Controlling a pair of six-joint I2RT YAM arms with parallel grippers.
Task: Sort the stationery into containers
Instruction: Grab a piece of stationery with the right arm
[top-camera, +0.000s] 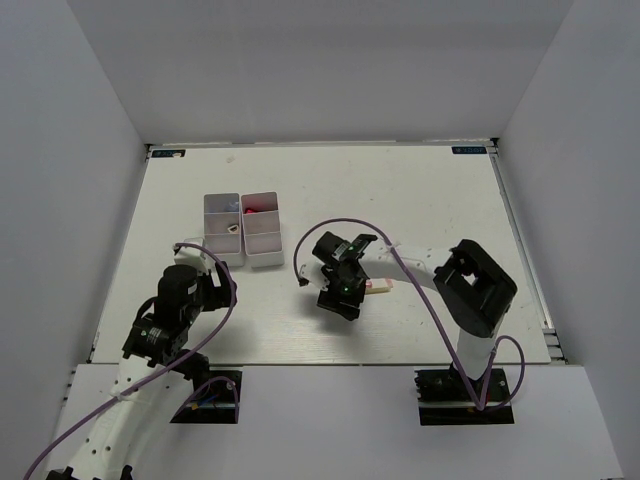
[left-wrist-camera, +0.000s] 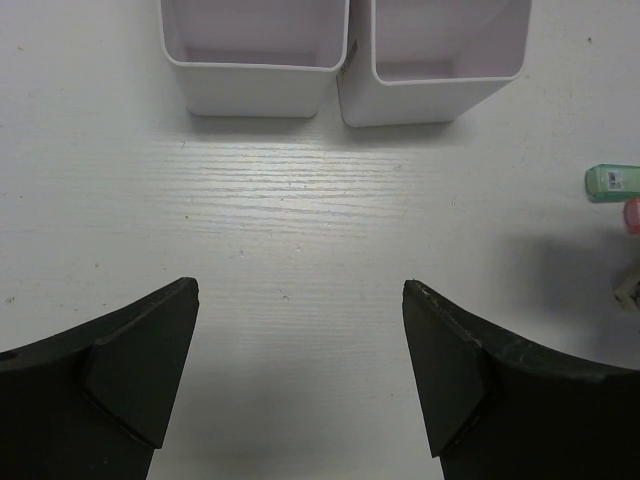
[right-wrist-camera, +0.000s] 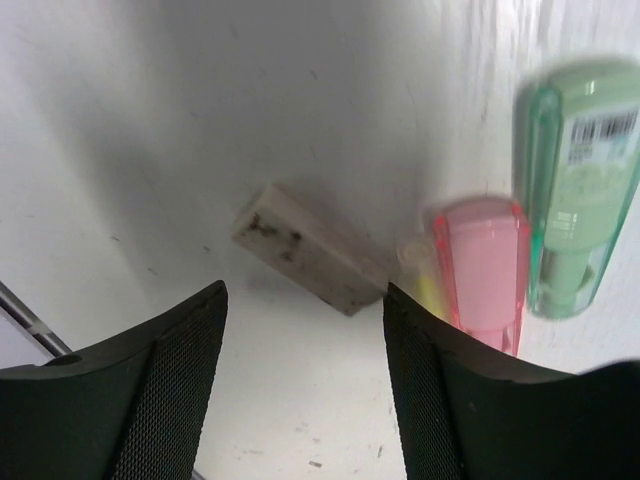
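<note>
The white containers (top-camera: 243, 262) stand left of centre; a red-pink item (top-camera: 252, 210) lies in the back right compartment and a small dark piece (top-camera: 231, 227) in a left one. My left gripper (top-camera: 212, 272) is open and empty just in front of them; the left wrist view shows its jaws (left-wrist-camera: 300, 290) wide apart over bare table, facing two near compartments (left-wrist-camera: 255, 92). My right gripper (top-camera: 336, 298) is open, low over the table. In the right wrist view (right-wrist-camera: 303, 295) a dirty white eraser (right-wrist-camera: 310, 250) lies just ahead of its fingertips, touching neither. A pink-capped highlighter (right-wrist-camera: 483, 265) and a pastel green piece (right-wrist-camera: 575, 200) lie to the right.
The green piece (left-wrist-camera: 612, 182) and a pink tip (left-wrist-camera: 632, 215) show at the right edge of the left wrist view. A pale pink item (top-camera: 380, 287) lies beside the right gripper. White walls enclose the table. A purple cable (top-camera: 350, 222) loops over the right arm.
</note>
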